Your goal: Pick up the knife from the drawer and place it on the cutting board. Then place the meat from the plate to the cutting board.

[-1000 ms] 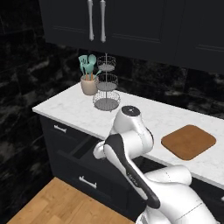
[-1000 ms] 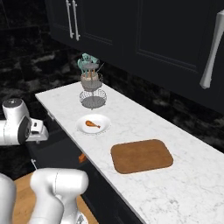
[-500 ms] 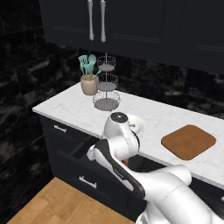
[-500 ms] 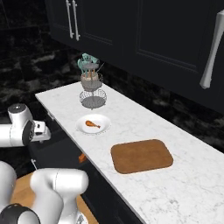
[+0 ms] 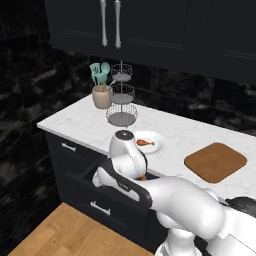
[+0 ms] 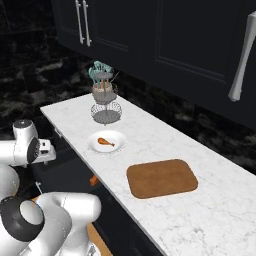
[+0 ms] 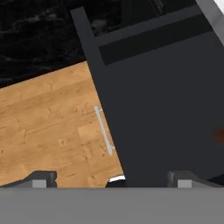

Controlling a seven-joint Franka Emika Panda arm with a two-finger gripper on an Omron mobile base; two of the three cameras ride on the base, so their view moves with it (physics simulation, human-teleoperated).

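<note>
1. Arm: we find it bent low over the open drawer [image 5: 87,176], its hand hanging above the drawer's inside.
2. Jaws: in the hand view we note the gripper [image 7: 113,178] with its two dark tips set wide apart and nothing between them; one tip stands over the wooden floor [image 7: 48,127], the other over the dark drawer interior.
3. Drawer: pulled out below the worktop [image 5: 80,125]; its flat black front with the slim silver handle [image 7: 104,130] shows in the hand view, edge-on against the floor.
4. Knife [image 5: 141,177]: we see only an orange-brown bit of it inside the drawer, just beside the arm; an orange-brown smudge at the right edge of the hand view may be the same thing, but we cannot tell.
5. Plate [image 6: 106,142]: white, on the worktop near the front edge, with the meat [image 6: 104,142] lying on it.
6. Cutting board [image 6: 161,178]: reddish-brown, flat on the worktop, near the plate and apart from it, bare on top.
7. Wire stand [image 5: 121,100]: tiered, at the back of the worktop, beside a pot of teal spatulas [image 5: 101,85].
</note>
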